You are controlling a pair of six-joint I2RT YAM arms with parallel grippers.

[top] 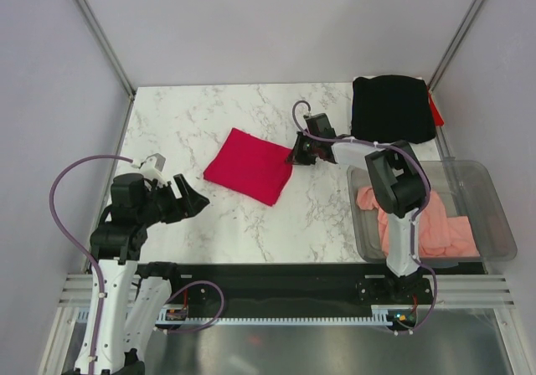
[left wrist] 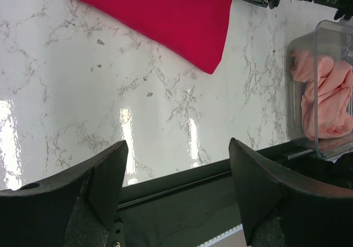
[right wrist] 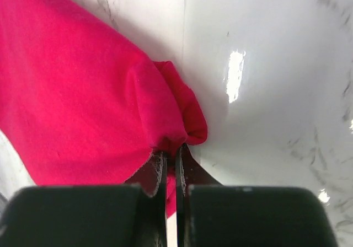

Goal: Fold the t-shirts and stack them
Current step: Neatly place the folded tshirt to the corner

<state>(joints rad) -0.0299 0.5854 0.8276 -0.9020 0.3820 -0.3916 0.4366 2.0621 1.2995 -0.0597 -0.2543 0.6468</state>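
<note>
Four shirts show. Well left of the clear bin [top: 481, 182], the left gripper [top: 191, 199] hovers with jaws apart, holding nothing. Nearer the bin, the folded crimson shirt [top: 249, 166] lies flat on the marble table [top: 184, 124]. The right gripper [right wrist: 171, 154] is clamped on its bin-side corner, cloth bunching at the tips. Beyond the bin lies the folded black shirt [top: 392, 109]; inside it the salmon-pink shirt [top: 435, 233] sits crumpled. The crimson cloth looks light, soft and limp. A one-corner hold may let the fold sag open, so pinching through all layers seems safer.
</note>
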